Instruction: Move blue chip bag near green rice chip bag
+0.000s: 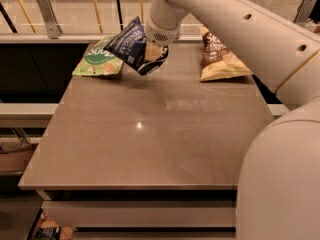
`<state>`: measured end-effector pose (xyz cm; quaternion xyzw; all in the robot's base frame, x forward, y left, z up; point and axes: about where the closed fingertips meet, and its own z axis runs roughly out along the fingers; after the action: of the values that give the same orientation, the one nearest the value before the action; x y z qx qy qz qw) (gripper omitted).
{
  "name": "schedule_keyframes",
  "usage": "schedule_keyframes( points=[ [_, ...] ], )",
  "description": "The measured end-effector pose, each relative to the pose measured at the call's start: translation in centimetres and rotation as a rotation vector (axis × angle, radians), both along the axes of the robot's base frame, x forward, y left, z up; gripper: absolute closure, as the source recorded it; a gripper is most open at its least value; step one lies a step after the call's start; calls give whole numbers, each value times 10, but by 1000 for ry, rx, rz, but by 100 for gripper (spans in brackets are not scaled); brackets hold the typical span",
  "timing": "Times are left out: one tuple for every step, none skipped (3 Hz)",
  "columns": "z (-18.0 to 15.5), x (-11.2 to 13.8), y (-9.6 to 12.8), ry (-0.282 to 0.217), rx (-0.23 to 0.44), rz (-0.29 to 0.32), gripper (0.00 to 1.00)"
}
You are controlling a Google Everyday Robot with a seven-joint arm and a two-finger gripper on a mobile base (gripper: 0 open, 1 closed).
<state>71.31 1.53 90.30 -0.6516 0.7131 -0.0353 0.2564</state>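
The blue chip bag (131,45) is dark navy with white lettering and hangs tilted in the air over the far left part of the table. My gripper (156,53) is shut on its right end, with the white arm coming in from the upper right. The green rice chip bag (98,58) lies flat at the table's far left corner. The blue bag's left tip overlaps the green bag's right edge in this view.
A brown-and-cream "Sea Salt" bag (220,56) lies at the far right of the brown table (150,134). My white arm fills the right side of the view. A railing (47,11) runs behind the table.
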Motion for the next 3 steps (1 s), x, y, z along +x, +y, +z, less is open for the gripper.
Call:
schedule_keyframes(
  points=[
    [-17,11,18,-16,0,-3,100],
    [-30,20,33,-47,4,-8,100],
    [-36,26,30,-72,48,-43,100]
  ],
)
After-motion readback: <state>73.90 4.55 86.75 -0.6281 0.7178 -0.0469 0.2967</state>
